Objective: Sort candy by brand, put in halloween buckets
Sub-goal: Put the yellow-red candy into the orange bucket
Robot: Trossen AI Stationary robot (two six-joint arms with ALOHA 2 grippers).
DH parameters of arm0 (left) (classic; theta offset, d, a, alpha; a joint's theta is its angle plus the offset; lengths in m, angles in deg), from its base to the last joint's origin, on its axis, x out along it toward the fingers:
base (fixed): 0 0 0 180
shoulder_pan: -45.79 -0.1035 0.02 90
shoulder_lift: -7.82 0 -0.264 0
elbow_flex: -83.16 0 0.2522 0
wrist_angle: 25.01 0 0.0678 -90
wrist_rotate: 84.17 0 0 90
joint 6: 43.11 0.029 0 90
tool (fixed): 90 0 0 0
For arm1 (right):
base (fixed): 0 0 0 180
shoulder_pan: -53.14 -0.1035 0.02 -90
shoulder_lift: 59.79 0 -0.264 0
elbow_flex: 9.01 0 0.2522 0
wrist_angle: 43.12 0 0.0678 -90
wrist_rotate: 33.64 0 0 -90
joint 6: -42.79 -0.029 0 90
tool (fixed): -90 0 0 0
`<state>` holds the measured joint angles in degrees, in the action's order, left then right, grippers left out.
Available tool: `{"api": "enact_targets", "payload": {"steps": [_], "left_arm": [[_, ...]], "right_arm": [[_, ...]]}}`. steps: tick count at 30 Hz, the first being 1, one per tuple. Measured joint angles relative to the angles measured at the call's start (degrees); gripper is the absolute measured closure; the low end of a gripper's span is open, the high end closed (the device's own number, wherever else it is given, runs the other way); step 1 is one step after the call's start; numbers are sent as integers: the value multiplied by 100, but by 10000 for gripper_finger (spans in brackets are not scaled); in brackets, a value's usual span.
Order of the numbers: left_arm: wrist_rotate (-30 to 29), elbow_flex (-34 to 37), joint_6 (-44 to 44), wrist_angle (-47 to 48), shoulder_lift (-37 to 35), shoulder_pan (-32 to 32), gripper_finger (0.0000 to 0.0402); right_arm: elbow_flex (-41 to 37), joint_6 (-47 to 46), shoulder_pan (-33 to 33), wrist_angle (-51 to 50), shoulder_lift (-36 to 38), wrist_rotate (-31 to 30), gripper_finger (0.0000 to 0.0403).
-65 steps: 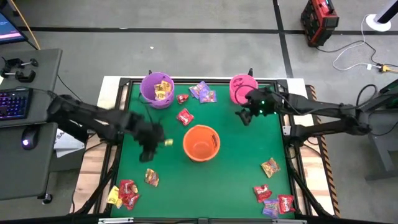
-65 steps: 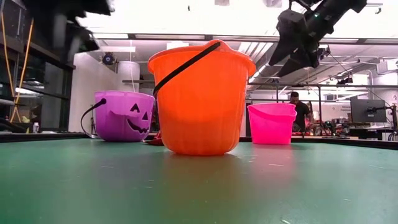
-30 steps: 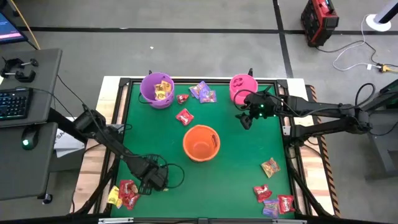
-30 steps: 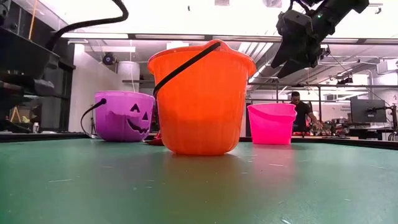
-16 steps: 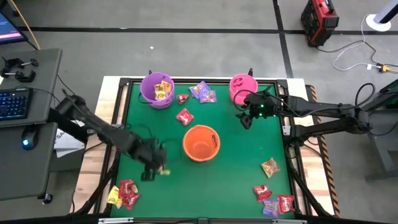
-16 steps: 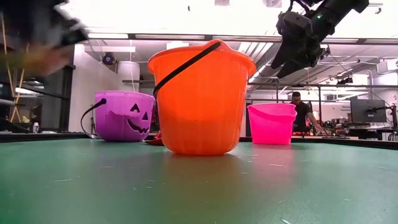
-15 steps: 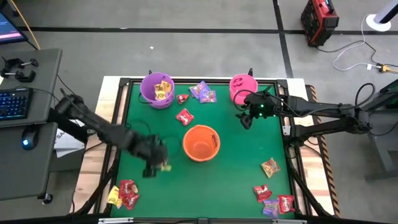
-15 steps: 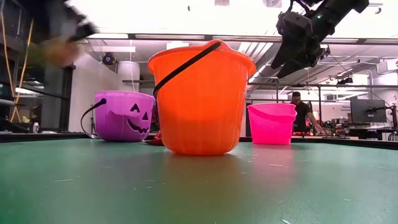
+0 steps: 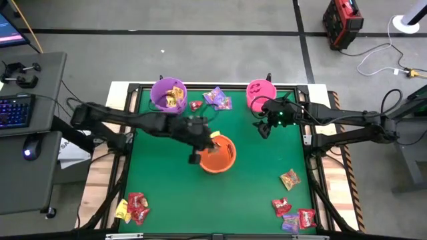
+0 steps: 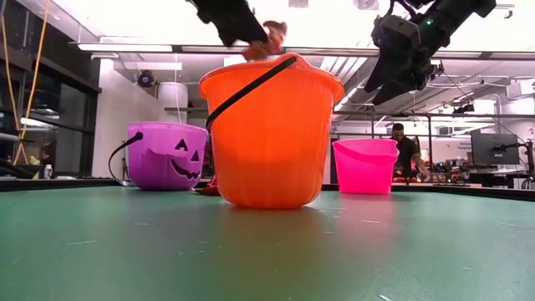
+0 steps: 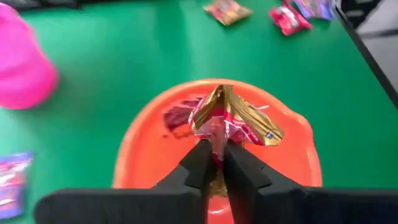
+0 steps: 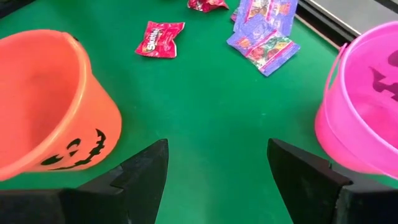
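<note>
My left gripper (image 9: 211, 138) is shut on a gold-and-red candy packet (image 11: 233, 121) and hovers over the open orange bucket (image 9: 217, 155), near its left rim. In the low view the packet (image 10: 269, 38) shows just above the bucket's rim (image 10: 272, 71). A dark red packet (image 11: 180, 115) lies inside the bucket. My right gripper (image 12: 217, 168) is open and hangs above the table between the orange bucket and the pink bucket (image 9: 259, 95). The purple bucket (image 9: 168, 97) stands at the far left with yellow packets in it. My left gripper pinches the gold-and-red packet by one crumpled end (image 11: 216, 138) between its two fingers. The fingers (image 10: 242, 29) slant down from the table's left. The packet is lifted clear and sticks out past the fingertips, over the orange bucket's opening.
Loose candy lies on the green mat: a red packet (image 9: 198, 125) and purple packets (image 9: 218, 99) at the far side, a red and yellow pile (image 9: 132, 208) at the near left, a gold packet (image 9: 289, 179), and a mixed pile (image 9: 293, 215) at the near right. A person stands in the room behind.
My left gripper has risen from the table's near left part with the gold-and-red packet in its fingers. It has swung toward the far right, up to the orange bucket's rim. The packet is lifted clear of the mat. My right arm has kept still.
</note>
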<state>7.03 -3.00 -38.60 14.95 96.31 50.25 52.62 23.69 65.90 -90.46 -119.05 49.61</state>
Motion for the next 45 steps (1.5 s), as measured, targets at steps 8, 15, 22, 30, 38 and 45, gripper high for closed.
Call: {"api": "enact_targets", "payload": {"steps": [8, 15, 22, 30, 38, 45], "left_arm": [[326, -900, -112, 978, 803, -13, 265], [211, -1506, -697, 2350, 622, -189, 202], [-1171, -763, -1051, 1409, -778, -488, 201], [-1141, 1079, -1743, -588, -2327, -965, 204], [-881, 1735, -1549, -942, -2968, -769, 204], [-849, 1730, -1230, -929, -2995, -735, 204]], "right_arm": [[0, 135, 0, -1, 0, 97, 137], [4, 171, 0, -403, 0, 903, 137], [4, -1487, -584, -2980, -4, 2371, 137], [-670, -4761, -2289, -2712, -57, 2580, 137], [-1348, -6571, -3356, -2189, -786, 3103, 137], [-1349, -6835, -3506, -1903, -1731, 2957, 137]]}}
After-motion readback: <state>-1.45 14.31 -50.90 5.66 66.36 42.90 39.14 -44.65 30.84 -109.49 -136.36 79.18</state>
